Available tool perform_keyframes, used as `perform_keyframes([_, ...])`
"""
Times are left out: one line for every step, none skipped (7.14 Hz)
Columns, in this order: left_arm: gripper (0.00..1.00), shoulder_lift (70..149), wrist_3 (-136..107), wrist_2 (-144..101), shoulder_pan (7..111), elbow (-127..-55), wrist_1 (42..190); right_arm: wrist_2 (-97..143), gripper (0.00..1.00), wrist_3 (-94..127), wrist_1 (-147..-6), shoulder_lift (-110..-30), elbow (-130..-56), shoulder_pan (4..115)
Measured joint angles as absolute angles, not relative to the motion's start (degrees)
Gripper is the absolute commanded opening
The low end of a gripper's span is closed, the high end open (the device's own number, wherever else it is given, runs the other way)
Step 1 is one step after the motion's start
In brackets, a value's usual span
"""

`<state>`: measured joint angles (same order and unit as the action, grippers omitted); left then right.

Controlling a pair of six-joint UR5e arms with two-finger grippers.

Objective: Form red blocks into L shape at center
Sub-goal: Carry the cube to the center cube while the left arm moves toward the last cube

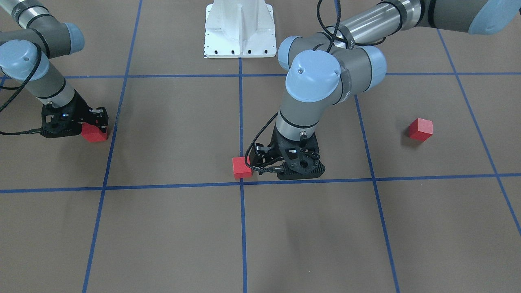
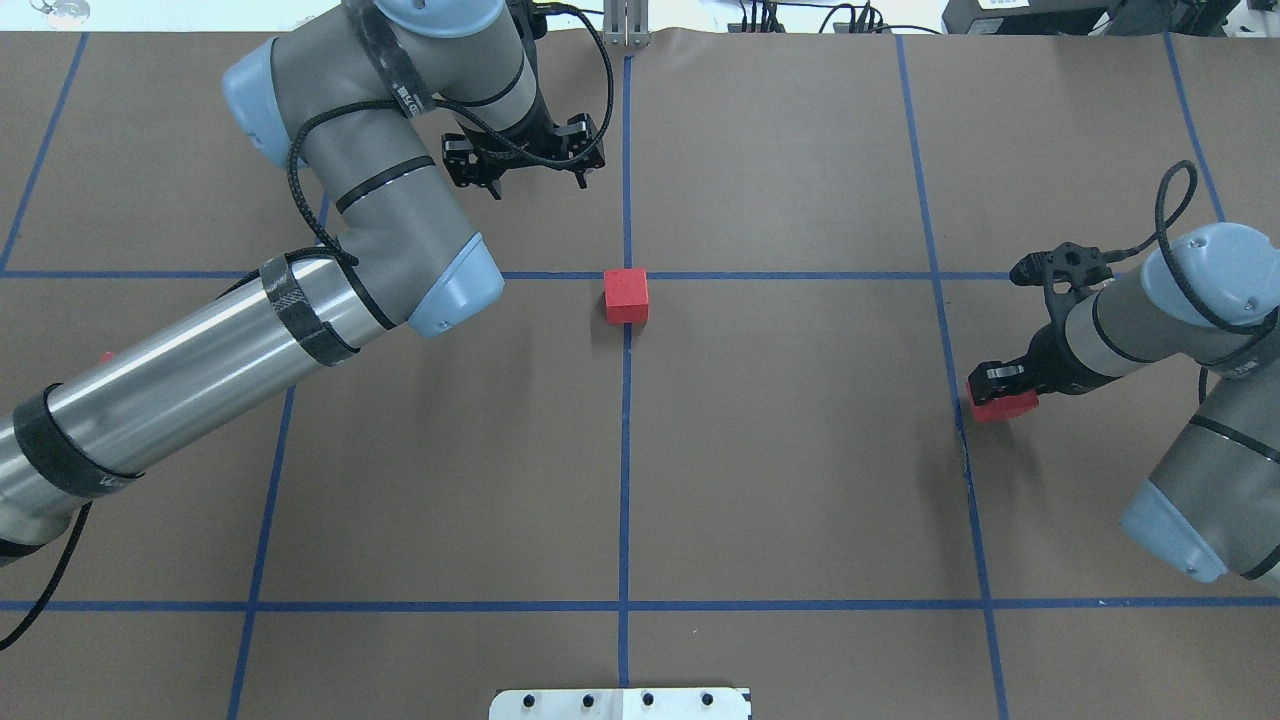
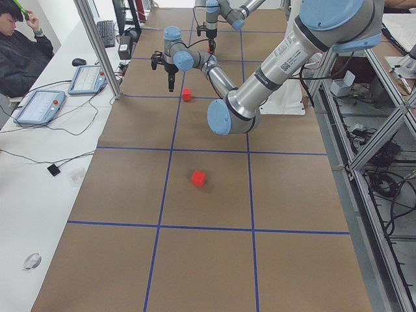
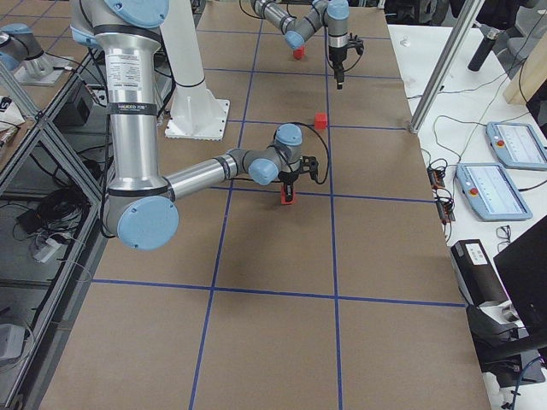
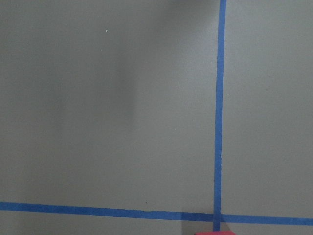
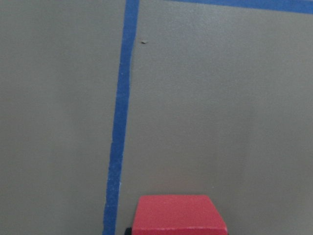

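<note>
Centre red block (image 2: 626,296) sits flat on the brown table (image 2: 780,450), at the blue tape cross (image 2: 626,275). It is near the left gripper (image 2: 538,182), on the robot's side of it and a bit to its right, no contact. This gripper points down w/ fingers spread wide and nothing btw them. Its wrist cam shows only a red sliver of that block at the bottom edge. Second red block (image 2: 1004,406) is btw the fingers of the right gripper (image 2: 998,390), which is clamped narrow on it, low at the table. If this block is lifted or not, I cannot tell. Third red block (image 1: 421,129) lies alone, well apart from both grippers, on the left arm's side.
</note>
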<state>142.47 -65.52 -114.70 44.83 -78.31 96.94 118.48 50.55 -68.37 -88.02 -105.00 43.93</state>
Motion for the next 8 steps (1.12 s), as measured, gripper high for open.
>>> perform_keyframes([1.00,142.4,-65.4,-114.7,44.9,-78.4,97.0,119.2,0.00,50.5,-68.7,-87.6,-106.6,44.3])
perform_keyframes([1.00,142.0,-64.7,-114.8,45.0,-78.7,97.1,120.0,0.00,50.6,-68.9,-86.1,-107.4,44.7])
perform_keyframes([1.00,140.5,-63.0,-114.9,45.2,-79.7,97.2,120.4,0.00,50.8,-69.5,-83.3,-107.4,44.4])
perform_keyframes([1.00,137.7,-60.3,-114.9,46.1,-81.6,97.3,120.4,0.00,51.3,-73.3,-78.3,-107.2,43.2])
perform_keyframes([1.00,134.2,-56.7,-115.0,47.8,-83.8,97.4,119.8,0.00,51.9,-80.9,-71.4,-107.0,41.3])
perform_keyframes([1.00,130.7,-52.9,-115.1,49.6,-85.5,97.9,117.6,0.00,52.4,-89.1,-64.0,-106.6,38.5])
perform_keyframes([1.00,127.3,-50.1,-115.2,51.0,-86.2,99.8,114.8,0.00,53.3,-93.6,-58.6,-105.5,36.1])
perform_keyframes([1.00,124.2,-48.5,-115.2,52.3,-86.4,102.9,113.1,0.00,54.6,-95.3,-53.5,-102.2,34.3])
